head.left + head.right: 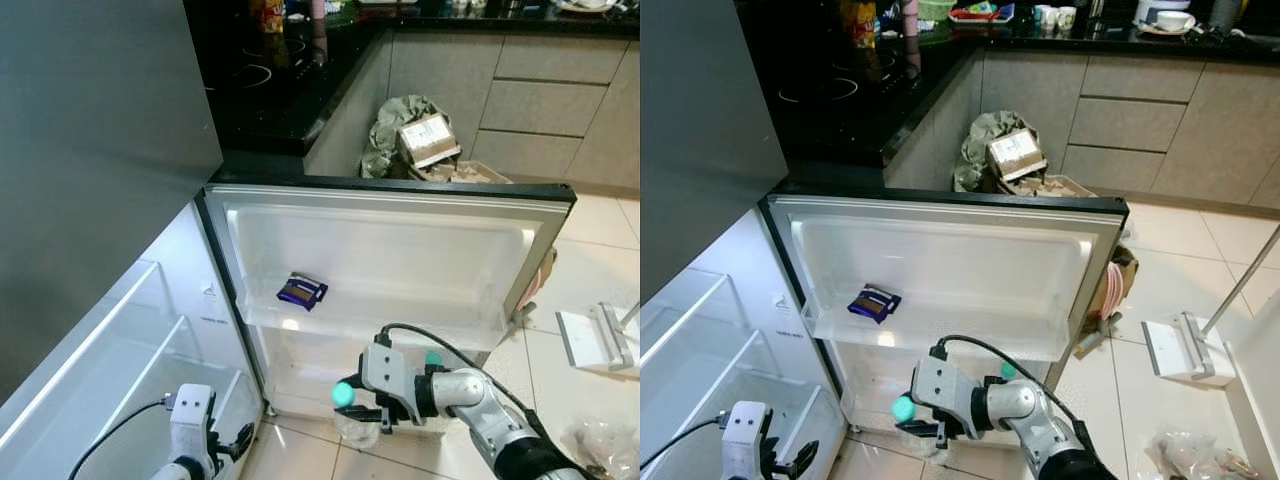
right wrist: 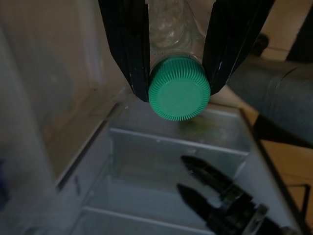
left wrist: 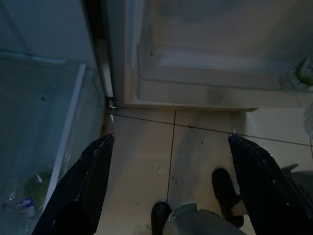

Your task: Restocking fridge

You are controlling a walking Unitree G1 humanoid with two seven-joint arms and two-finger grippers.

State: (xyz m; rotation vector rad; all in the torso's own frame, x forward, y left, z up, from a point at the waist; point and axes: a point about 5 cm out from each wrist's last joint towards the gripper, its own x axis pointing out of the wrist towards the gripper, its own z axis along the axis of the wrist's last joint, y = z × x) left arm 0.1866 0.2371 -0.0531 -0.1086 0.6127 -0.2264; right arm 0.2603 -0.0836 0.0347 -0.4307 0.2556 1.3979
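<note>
Silver arms (image 1: 487, 405) — black fingers (image 2: 128, 45) (cabled)

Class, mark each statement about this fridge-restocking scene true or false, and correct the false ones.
1. The right gripper is clamped on a bottle with a green cap. True.
2. The fridge door is closed. False: it stands open.
3. A small blue packet lies on the upper door shelf. True.
4. The left gripper holds a carton. False: its fingers are spread with nothing between them.
5. A person's hand is holding the door. False: no hand is on it.
</note>
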